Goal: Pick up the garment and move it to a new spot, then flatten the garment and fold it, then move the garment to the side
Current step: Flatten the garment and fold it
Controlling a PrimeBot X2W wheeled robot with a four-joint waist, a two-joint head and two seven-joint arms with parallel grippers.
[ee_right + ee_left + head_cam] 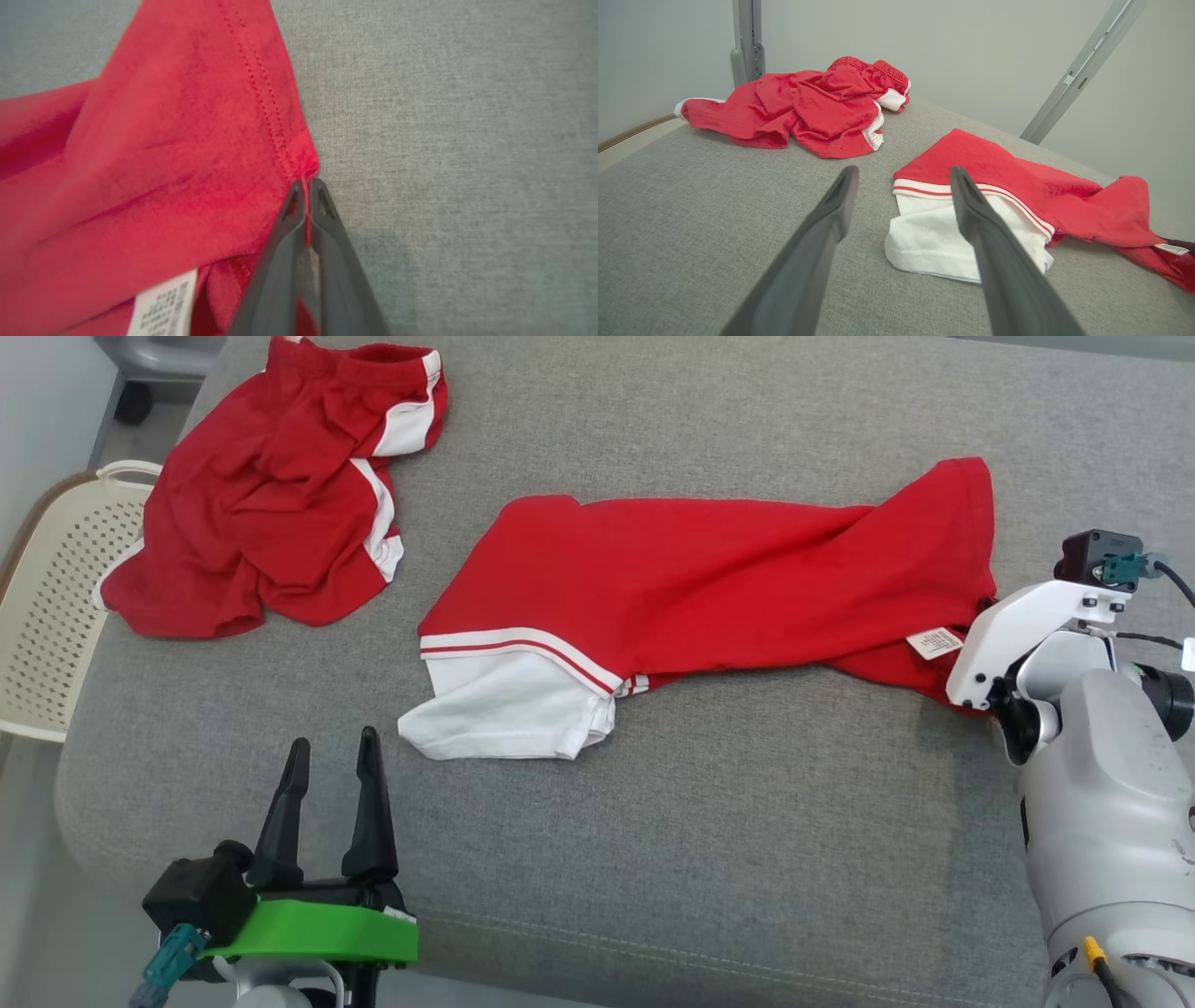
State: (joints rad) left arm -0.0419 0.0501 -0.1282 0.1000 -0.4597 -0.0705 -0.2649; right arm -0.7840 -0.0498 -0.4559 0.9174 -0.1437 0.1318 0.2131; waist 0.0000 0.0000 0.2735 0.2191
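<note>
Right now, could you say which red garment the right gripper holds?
The long garment with the white sleeve, its hem pinched in the right gripper; the crumpled garment lies apart.

A wide bench upholstered in grey woven fabric (747,821) spans the scene, with a cream perforated plastic basket (47,607) just beside its left edge, a pale grey floor (28,896) below, and grey metal poles (747,42) rising against a plain pale wall (971,46).
</note>
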